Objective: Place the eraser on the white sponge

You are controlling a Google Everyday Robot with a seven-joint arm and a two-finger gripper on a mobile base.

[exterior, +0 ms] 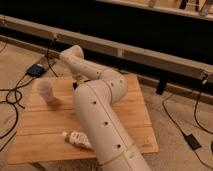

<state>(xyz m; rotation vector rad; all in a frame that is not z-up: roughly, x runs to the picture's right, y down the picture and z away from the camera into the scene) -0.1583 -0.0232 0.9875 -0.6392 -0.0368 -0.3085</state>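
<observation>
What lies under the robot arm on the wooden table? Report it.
The arm covers the table's middle; a white bottle pokes out beneath it. The gripper hangs beside the cup. No eraser or sponge shows.
</observation>
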